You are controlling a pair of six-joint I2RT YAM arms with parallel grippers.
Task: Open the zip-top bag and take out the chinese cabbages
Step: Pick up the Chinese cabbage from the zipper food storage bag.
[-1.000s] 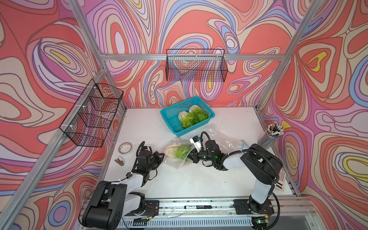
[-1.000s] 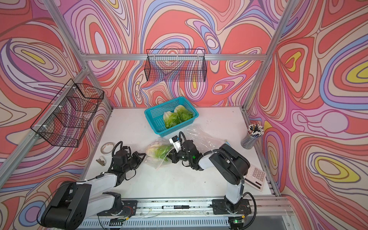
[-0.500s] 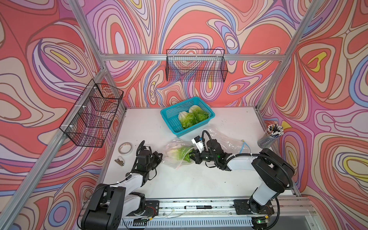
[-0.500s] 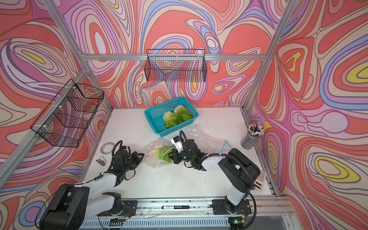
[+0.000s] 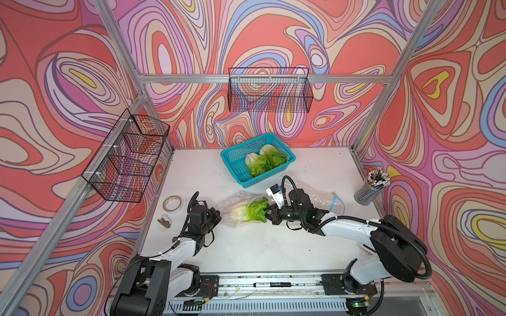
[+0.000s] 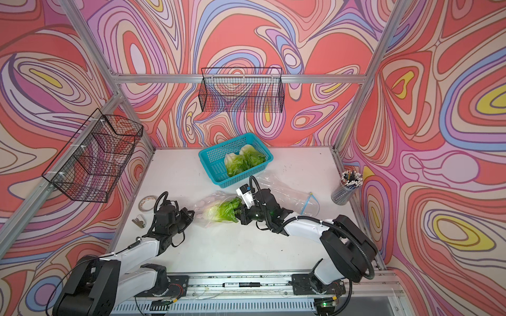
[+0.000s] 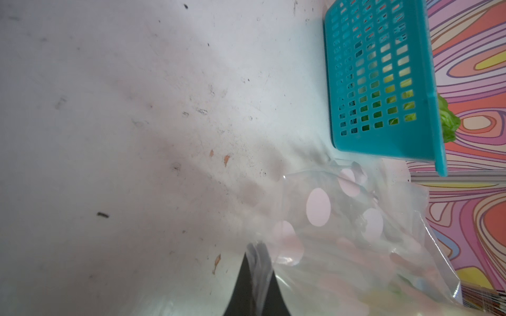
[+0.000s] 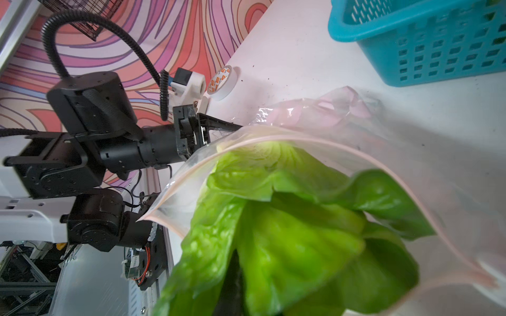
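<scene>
We draw out the third cabbage (image 5: 251, 210).
Our left gripper (image 5: 220, 216) stays clamped on the closed end of the zip-top bag (image 5: 232, 203). Our right gripper (image 5: 268, 213), shut on the leaves, has eased it slightly farther through the mouth. Two cabbages (image 5: 262, 162) already lie in the teal basket (image 5: 262, 180), so we judge one pull remains.

1. We count three chinese cabbages (image 5: 256, 165): two at twelve o'clock in the teal basket (image 5: 262, 179), one mid-table in the dotted bag (image 5: 232, 201).
2. We count two zip-top bags: the dotted bag and a clear bag (image 5: 324, 198) toward three o'clock.
3. We count one teal basket and two wire ones: a back wire basket (image 5: 269, 93) at twelve o'clock, a side wire basket (image 5: 128, 158) at nine.
4. We count one tape roll (image 5: 172, 203) and one clip (image 5: 164, 221) near nine o'clock, and one pencil cup (image 5: 369, 191) at three.
5. We count two grippers: left gripper (image 5: 220, 215), right gripper (image 5: 267, 212).
</scene>
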